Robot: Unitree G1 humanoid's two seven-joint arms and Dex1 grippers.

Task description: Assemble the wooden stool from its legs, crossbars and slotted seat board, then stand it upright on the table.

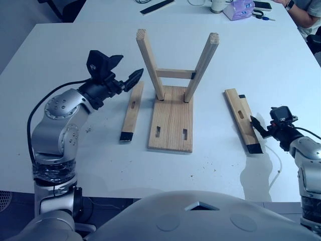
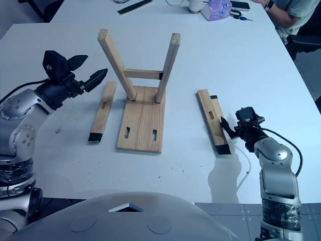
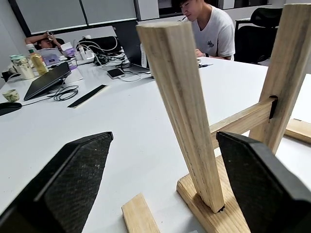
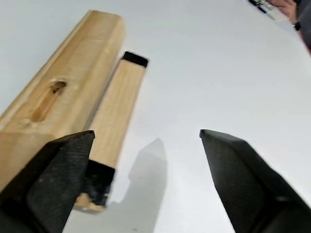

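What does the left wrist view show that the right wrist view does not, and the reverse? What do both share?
Left wrist view, not the right: two upright legs joined by a crossbar, standing on the seat board. Right wrist view, not the left: a loose slotted leg lying flat, a black-tipped bar beside it. Both: the white table and that arm's open end effector (left end effector, right end effector).

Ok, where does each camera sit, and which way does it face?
Left eye view: on the head, looking down over the table; both arms show, left gripper, right gripper.
Right eye view: same head, scene and arms.
Left wrist view: on the left wrist, facing the upright legs between its open fingers.
Right wrist view: on the right wrist, facing along the loose leg beside its left finger.
Shared: head and left wrist views both show the upright legs and crossbar.
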